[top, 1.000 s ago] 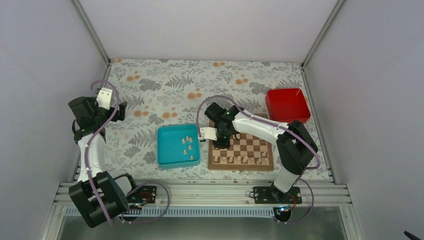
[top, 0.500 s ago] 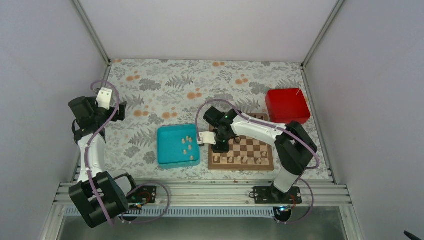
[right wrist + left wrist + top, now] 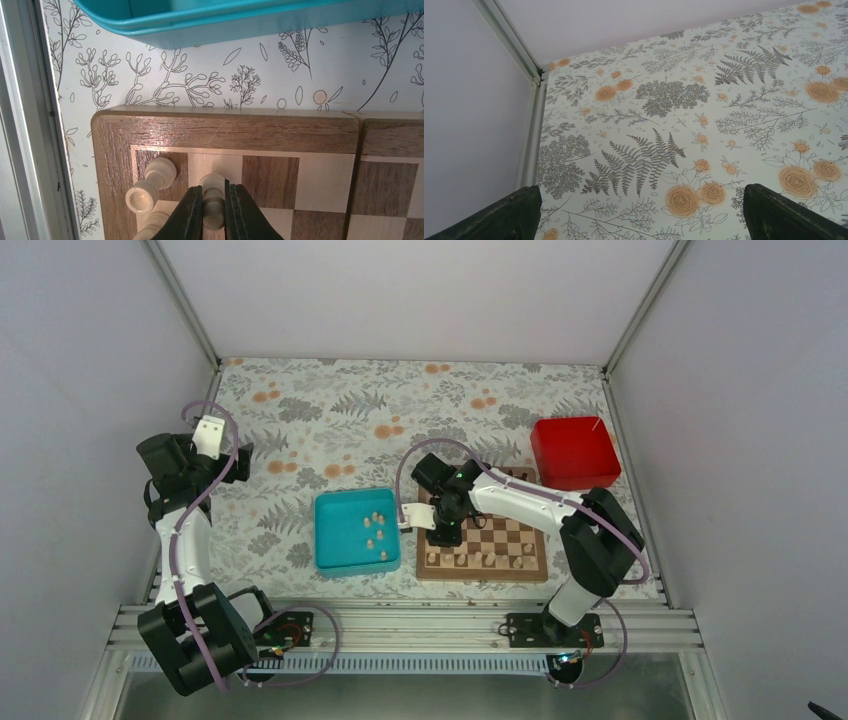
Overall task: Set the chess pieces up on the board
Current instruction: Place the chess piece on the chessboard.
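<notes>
A teal tray (image 3: pixel 335 535) holding six pale chessmen (image 3: pixel 381 533) sits just left of the board (image 3: pixel 485 576); one red box (image 3: pixel 575 450) stands beyond it. The desk (image 3: pixel 330 410) is floral, the walls (image 3: pixel 400 290) white. The right pincer (image 3: pixel 213 196) clamps a pale pawn (image 3: pixel 212 181) near the board's corner. The left pincer (image 3: pixel 640 189) gapes wide.

my left arm (image 3: pixel 182 540) stands folded at the left side, wrist raised, and my left jaws are spread wide. my right arm (image 3: pixel 520 498) reaches out to the left, wrist bent down, my right jaws pinched narrow on a pale chess piece (image 3: pixel 214 210).
</notes>
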`<state>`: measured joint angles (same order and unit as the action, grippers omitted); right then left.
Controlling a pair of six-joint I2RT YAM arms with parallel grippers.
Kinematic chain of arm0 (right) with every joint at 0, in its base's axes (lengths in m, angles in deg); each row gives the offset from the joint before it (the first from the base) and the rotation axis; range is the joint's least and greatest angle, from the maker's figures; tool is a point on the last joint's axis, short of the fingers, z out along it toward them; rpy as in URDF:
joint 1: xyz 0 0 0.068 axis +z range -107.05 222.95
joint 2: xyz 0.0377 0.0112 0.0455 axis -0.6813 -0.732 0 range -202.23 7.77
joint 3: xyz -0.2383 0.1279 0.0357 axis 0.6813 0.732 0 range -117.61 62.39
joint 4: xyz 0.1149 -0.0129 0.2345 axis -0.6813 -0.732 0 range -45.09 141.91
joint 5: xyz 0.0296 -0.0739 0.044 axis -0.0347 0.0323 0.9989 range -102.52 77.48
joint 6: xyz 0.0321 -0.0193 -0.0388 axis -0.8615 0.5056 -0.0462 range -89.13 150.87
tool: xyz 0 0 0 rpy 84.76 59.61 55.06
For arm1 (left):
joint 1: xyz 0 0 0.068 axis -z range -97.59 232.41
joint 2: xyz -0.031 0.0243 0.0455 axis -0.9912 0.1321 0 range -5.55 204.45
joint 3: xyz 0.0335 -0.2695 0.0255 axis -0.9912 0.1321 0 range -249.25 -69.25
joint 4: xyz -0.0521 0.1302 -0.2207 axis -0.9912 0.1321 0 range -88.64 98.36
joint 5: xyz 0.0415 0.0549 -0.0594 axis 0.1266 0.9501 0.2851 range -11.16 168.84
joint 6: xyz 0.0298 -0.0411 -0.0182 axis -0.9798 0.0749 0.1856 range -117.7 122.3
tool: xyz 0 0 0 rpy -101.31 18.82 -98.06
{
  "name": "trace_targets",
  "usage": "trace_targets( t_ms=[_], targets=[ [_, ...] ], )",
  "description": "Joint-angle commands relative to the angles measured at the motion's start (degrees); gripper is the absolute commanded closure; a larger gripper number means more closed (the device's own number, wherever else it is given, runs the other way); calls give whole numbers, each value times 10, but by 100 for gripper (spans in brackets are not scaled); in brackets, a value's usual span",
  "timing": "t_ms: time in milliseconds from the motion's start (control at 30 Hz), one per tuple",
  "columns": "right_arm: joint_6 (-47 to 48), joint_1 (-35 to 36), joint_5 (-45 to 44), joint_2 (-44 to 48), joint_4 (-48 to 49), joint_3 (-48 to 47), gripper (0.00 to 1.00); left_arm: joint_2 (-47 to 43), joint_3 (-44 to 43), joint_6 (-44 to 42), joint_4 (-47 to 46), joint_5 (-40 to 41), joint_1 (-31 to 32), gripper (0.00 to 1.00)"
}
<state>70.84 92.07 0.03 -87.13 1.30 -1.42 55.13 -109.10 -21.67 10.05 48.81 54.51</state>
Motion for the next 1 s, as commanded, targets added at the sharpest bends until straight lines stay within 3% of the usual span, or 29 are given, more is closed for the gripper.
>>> trace_targets(
  t_ms=[0, 967],
  targets=[
    [-7, 7, 11, 3, 3, 7, 93, -1, -5, -4, -11, 0, -3, 0],
    [-10, 7, -8, 3, 24, 4, 76, -5, -3, -5, -12, -3, -3, 0]
  ],
)
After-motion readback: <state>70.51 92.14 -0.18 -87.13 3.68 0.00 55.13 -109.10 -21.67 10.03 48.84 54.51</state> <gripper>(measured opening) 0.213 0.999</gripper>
